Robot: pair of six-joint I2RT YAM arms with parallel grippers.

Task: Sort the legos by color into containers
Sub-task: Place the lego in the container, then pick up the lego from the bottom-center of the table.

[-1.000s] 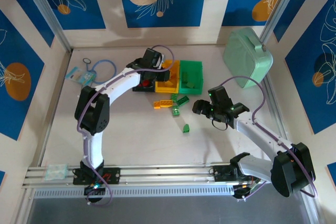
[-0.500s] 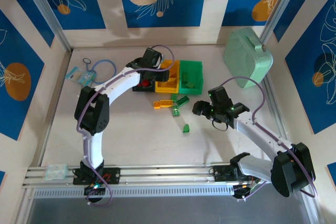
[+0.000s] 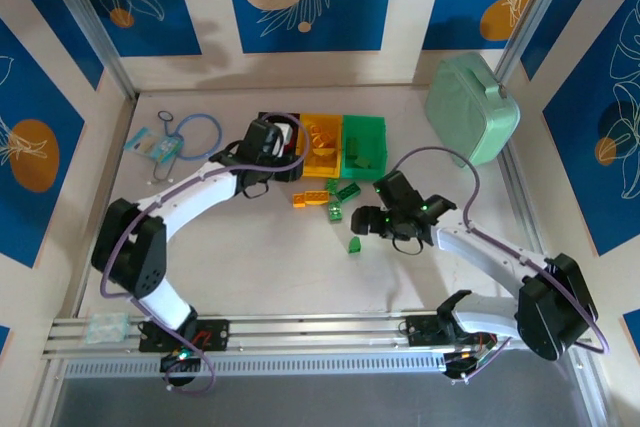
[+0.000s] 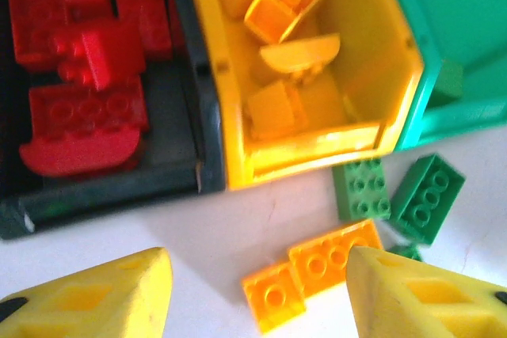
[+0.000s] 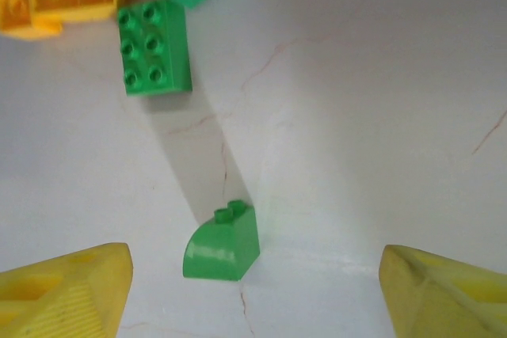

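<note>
Well, I judge the sorting is more than half done. The black bin holds the red legos, and I find no red one on the desk. The yellow bin has several orange pieces, and the green bin has at least one green piece. Just outside the bins lie two orange bricks and a few green bricks. One curved green brick lies apart from them. My left pincer is spread and empty above the orange pair. My right pincer is spread and empty too, and the curved brick lies between its fingers, untouched.
</note>
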